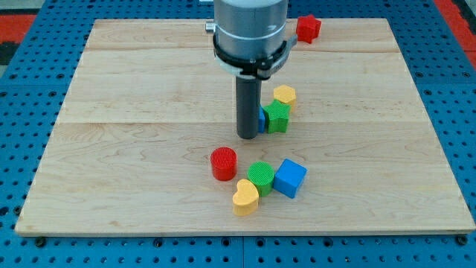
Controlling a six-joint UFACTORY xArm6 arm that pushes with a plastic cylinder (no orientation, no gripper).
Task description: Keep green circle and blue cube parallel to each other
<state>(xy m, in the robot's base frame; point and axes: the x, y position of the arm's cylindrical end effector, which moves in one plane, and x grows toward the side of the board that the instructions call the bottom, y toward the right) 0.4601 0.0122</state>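
The green circle [261, 177] lies near the view's bottom centre, touching the blue cube [290, 178] on its right. My tip [247, 136] stands above them, toward the view's top, apart from both. It sits just left of a green block [278, 117] and a small blue block [263, 119] that is mostly hidden behind the rod.
A red cylinder [223, 163] lies left of the green circle. A yellow heart [245, 197] touches the green circle from below. A yellow block [284, 96] sits above the green block. A red block [309, 28] lies near the wooden board's [119, 149] top edge.
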